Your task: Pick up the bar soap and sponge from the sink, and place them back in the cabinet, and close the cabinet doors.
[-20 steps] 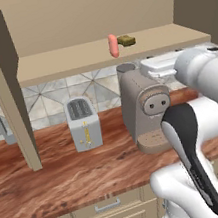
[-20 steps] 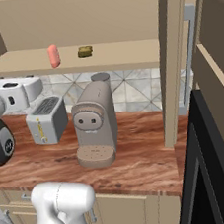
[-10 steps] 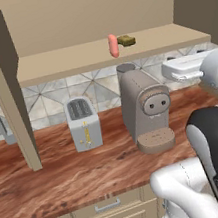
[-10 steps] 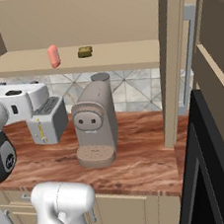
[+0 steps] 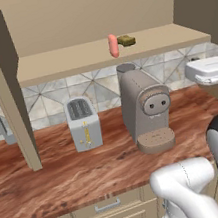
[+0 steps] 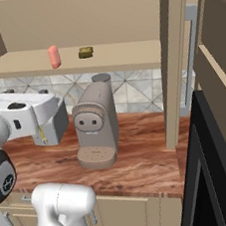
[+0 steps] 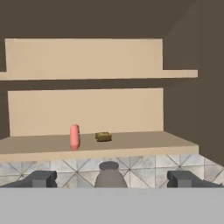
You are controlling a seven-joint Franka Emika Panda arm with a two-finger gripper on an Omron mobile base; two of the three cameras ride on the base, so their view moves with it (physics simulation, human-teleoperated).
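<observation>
Facing cabinet (image 7: 87, 113) shelf, end effector (image 7: 111, 179) level, wide open, empty

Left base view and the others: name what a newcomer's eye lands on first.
The salmon-pink bar soap stands on end on the open cabinet's lower shelf, with the mustard sponge lying beside it. Below on the reddish wood counter sit a beige coffee machine and a grey toaster. The gripper is open, facing the shelf.
</observation>
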